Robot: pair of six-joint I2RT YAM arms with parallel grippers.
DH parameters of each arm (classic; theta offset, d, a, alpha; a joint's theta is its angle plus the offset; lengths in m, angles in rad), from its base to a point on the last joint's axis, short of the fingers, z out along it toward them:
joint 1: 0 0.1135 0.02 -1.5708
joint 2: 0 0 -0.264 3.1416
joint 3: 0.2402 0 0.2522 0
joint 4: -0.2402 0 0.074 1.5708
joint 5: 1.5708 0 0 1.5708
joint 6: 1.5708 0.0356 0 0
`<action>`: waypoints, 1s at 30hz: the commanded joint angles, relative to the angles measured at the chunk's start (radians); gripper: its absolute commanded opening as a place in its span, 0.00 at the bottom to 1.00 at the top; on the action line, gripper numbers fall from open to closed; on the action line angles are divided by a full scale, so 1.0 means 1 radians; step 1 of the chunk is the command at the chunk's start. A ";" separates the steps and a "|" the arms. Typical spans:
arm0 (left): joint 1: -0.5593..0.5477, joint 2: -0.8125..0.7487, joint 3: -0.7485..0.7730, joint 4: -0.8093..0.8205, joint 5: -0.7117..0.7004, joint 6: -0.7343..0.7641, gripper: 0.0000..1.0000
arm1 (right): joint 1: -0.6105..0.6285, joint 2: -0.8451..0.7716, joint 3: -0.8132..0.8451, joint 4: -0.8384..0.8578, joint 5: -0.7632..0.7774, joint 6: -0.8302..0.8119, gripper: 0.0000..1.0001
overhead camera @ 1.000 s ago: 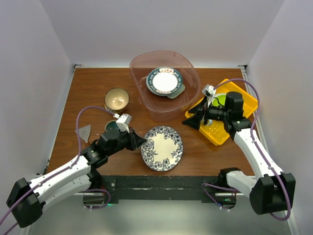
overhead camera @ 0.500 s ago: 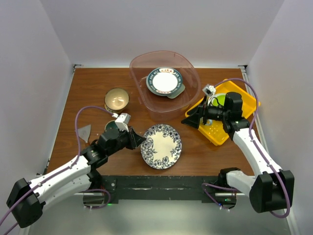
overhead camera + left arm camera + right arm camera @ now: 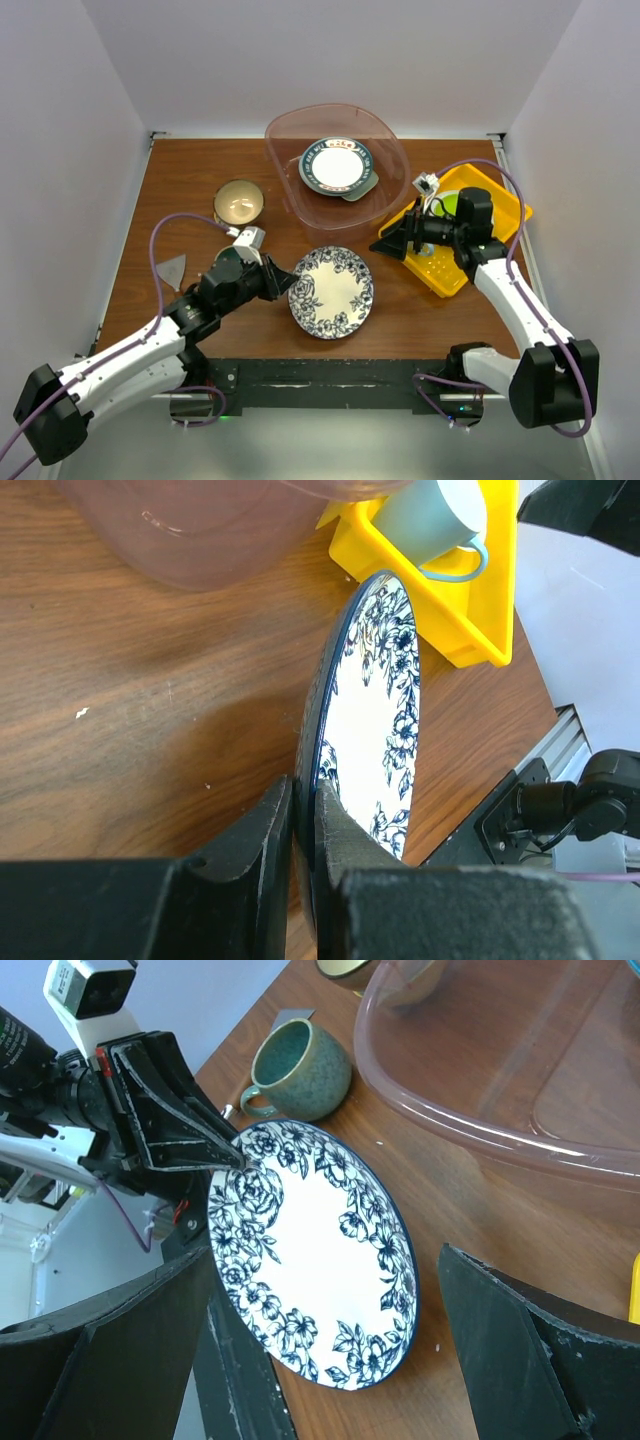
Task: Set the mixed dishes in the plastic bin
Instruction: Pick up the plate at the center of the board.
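the round blue floral plate (image 3: 331, 292) sits tilted, its left rim raised and clamped in the left gripper (image 3: 290, 283). the translucent pinkish plastic bin (image 3: 300, 215) holds a dark-rimmed round plate (image 3: 336, 165). the right gripper (image 3: 388, 243) gapes wide, empty.

This looks like a robot test cell in a laboratory, not a home. Plain white panels (image 3: 60, 150) close the wooden table (image 3: 190, 170) on three sides. At the lower edge of the frame, a left arm (image 3: 130, 360) and a right arm (image 3: 515, 310), with purple cables (image 3: 153, 260), are fixed to a black rail (image 3: 330, 375).

White arms (image 3: 130, 355); black left gripper (image 3: 289, 284), right gripper (image 3: 388, 246); looping purple cables (image 3: 157, 265)
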 commanded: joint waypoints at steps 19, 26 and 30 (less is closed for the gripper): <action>0.016 0.005 0.109 0.253 -0.005 -0.021 0.00 | 0.010 0.038 0.000 0.031 -0.003 0.045 0.98; 0.019 0.020 0.128 0.270 -0.009 -0.016 0.00 | 0.027 0.050 0.000 0.031 -0.003 0.047 0.97; 0.023 0.031 0.135 0.279 -0.009 -0.014 0.00 | 0.032 0.050 0.000 0.031 -0.004 0.050 0.95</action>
